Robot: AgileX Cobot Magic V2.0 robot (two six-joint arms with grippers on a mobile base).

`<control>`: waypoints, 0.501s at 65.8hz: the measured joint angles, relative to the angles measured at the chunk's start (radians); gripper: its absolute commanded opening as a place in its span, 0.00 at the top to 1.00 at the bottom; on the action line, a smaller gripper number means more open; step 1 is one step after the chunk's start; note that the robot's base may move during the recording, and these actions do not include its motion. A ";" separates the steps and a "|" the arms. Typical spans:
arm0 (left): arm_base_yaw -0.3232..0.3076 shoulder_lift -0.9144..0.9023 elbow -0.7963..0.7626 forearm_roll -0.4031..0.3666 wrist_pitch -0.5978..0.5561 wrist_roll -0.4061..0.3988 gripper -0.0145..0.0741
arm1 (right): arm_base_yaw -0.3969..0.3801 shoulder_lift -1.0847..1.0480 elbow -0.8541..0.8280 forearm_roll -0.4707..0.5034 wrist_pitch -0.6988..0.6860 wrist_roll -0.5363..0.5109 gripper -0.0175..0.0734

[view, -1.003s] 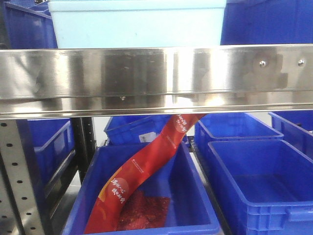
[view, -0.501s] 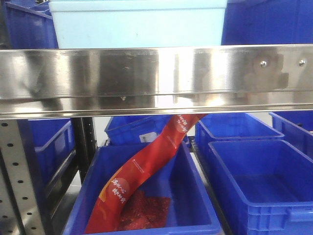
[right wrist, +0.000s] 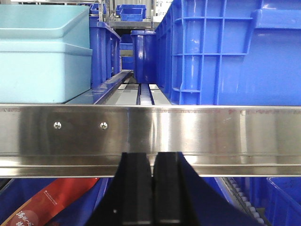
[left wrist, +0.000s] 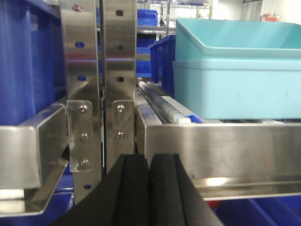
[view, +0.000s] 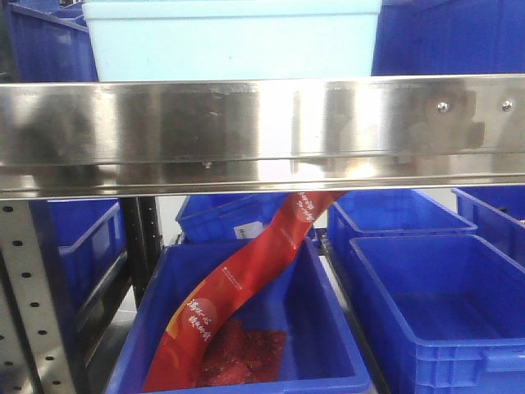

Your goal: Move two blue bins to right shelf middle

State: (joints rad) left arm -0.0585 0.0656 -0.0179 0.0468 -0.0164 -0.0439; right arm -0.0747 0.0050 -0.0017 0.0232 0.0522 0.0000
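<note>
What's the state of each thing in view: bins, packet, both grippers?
Pale blue bin: upright on the upper shelf, untouched.
Red packet: draped slanting into a dark blue bin below.
Right-hand dark blue bin: looks empty.
Left gripper: fingers shut, holding nothing.
Right gripper: fingers shut, holding nothing.

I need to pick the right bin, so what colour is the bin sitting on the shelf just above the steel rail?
Pale cyan-blue bin, plain smooth sides; clearest in the left wrist view.

Pale cyan bin (view: 234,39), seemingly plain.
</note>
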 measured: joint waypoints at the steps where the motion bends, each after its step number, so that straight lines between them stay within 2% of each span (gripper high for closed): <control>1: -0.002 -0.008 0.005 0.003 0.000 0.002 0.96 | 0.000 0.000 0.000 0.000 0.000 0.000 0.99; 33: -0.019 -0.061 0.018 0.013 0.031 0.006 0.96 | 0.000 -0.002 0.000 0.000 -0.006 0.000 0.99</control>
State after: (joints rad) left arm -0.0775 0.0046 -0.0003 0.0598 0.0145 -0.0380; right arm -0.0747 0.0034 -0.0017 0.0232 0.0461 0.0000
